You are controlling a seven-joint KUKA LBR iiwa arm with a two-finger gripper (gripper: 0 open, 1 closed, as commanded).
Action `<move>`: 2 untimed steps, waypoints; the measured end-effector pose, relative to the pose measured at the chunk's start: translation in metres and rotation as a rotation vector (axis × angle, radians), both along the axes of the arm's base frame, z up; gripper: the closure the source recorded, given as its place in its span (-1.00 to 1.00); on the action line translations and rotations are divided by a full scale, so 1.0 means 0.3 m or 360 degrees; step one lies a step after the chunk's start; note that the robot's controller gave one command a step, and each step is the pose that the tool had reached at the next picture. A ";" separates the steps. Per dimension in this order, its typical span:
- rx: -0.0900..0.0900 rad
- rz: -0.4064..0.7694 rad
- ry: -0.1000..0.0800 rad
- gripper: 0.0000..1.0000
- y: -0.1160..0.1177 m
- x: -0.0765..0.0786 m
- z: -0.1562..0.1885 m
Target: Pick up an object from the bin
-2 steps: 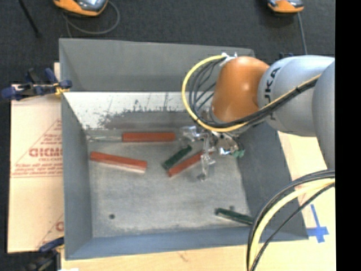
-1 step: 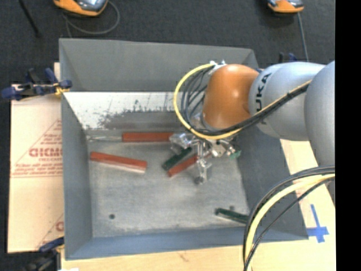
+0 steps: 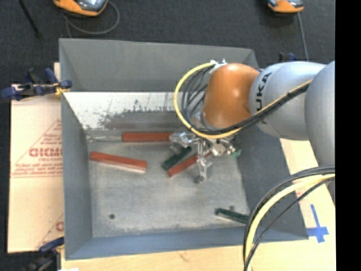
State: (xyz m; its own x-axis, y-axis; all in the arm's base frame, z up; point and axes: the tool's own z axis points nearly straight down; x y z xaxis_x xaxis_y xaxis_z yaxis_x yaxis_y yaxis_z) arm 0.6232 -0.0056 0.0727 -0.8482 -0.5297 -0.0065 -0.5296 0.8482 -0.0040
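The gripper [image 3: 201, 164] is low in the bin, a bit right of the middle. Shiny metal bits crowd around it, so I cannot tell if it is open or closed. Its tip is right at the end of a short red stick [image 3: 181, 168]. It looks like it touches the stick, but I cannot tell if it grips it. A dark green stick [image 3: 174, 161] lies just beside that red one, on its upper left side, and both tilt the same way. Above them a long red stick [image 3: 145, 136] lies close to the back wall. A flat red stick [image 3: 118, 161] lies to the left, well apart from the gripper. A small green stick [image 3: 231, 213] lies at the front, near the right wall. The bin [image 3: 146, 208] has a bare floor at the front and on the left, so there is lots of room there. The right wall is near the gripper. The orange cover [image 3: 225, 95] and the grey arm [image 3: 293, 100] reach in from the right.
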 end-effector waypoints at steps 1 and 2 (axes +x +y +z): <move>-0.0001 -0.0001 -0.0002 1.00 -0.001 0.004 0.007; -0.0002 -0.0010 -0.0010 1.00 -0.005 0.015 0.320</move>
